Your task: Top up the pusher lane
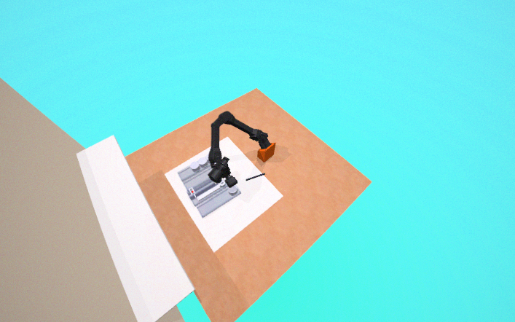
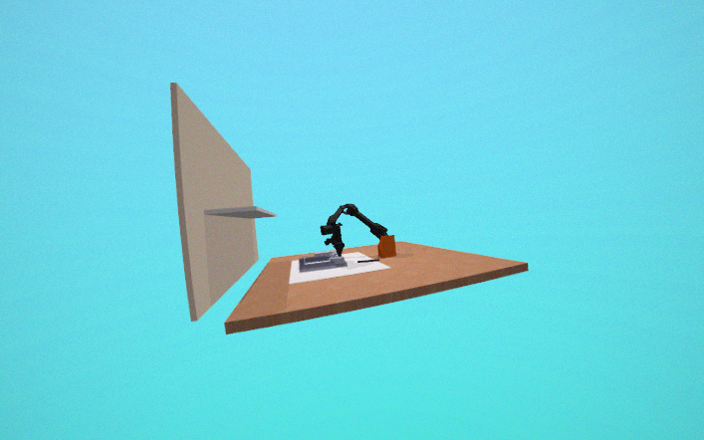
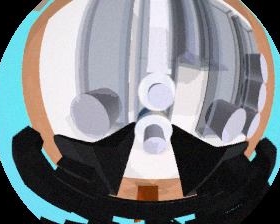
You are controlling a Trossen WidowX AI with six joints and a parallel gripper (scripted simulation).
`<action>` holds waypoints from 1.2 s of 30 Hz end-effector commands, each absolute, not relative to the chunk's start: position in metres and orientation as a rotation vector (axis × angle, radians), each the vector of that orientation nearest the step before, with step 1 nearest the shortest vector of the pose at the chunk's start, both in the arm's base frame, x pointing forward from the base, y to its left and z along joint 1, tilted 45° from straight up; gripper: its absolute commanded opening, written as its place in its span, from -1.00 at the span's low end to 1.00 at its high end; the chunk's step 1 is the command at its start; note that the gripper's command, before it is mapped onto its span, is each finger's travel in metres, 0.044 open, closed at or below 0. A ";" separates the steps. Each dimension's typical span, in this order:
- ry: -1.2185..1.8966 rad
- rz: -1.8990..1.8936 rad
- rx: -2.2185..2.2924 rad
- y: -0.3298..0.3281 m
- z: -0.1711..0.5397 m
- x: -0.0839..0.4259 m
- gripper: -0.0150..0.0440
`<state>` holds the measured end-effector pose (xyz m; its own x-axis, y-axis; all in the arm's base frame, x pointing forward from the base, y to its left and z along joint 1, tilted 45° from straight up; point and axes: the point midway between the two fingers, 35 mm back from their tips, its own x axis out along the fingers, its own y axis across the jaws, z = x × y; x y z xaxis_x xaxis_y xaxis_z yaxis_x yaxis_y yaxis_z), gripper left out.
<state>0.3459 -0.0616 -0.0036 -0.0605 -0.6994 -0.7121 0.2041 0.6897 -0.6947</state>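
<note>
My gripper [image 1: 231, 182] [image 2: 339, 254] [image 3: 152, 126] points down at the front end of the grey lane unit [image 1: 216, 205] [image 2: 322, 268] [image 3: 103, 55]. It is shut on a jar with a white round shoulder and a narrower pale lid [image 3: 154, 144]. A like jar [image 3: 158, 92] stands directly behind the held one in the middle lane, in line with it. A pale strip [image 3: 158, 45] runs back behind that jar. The pusher plate and the low front stop cannot be made out. Whether the held jar touches the lane floor or the rear jar is hidden.
A wide grey jar [image 1: 233, 190] [image 3: 92, 115] stands in the left lane. A dark-sided jar [image 3: 231, 124] is right of the fingers, with several more at the far right edge. A black rod [image 1: 255, 176] [image 2: 368, 260] lies near the orange base [image 1: 266, 152] [image 2: 386, 246]. A shelf [image 1: 135, 224] [image 2: 242, 211] overhangs beyond.
</note>
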 end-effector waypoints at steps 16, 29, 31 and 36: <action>1.434 -0.787 -0.438 -0.069 -0.007 0.348 -0.49; 1.434 -0.788 -0.438 -0.072 -0.010 0.347 -0.49; 1.434 -0.788 -0.438 -0.072 -0.011 0.347 -0.49; 1.434 -0.788 -0.438 -0.072 -0.011 0.346 -0.49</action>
<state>0.3435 -0.0700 -0.0120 -0.0587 -0.7006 -0.7111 0.2060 0.6885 -0.6954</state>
